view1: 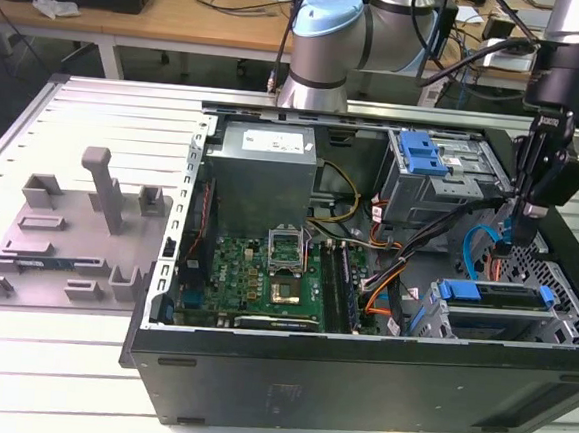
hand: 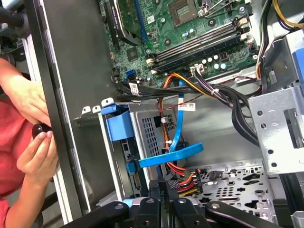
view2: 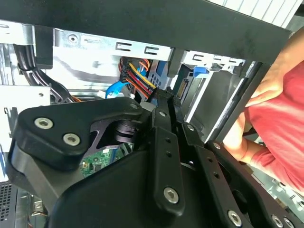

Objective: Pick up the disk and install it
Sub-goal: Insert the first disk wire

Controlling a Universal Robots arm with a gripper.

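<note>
The gripper point(view1: 505, 239) is hanging inside the computer case point(view1: 357, 382), jaws seemingly closed on something, near the disk point(view1: 492, 295) sitting in the drive cage point(view1: 565, 328).

light: bright, even | glare: mild on white table point(view1: 45, 388) | shadows: soft, inside computer case point(view1: 357, 382)

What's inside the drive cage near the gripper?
The blue-framed disk lies in the cage, uppermost; a blue cable and coloured wires reach its end. Anything below is covered.

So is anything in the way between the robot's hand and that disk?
Yes: in the first wrist view a blue flat cable and coloured wires lie between the hand and the disk.
</note>
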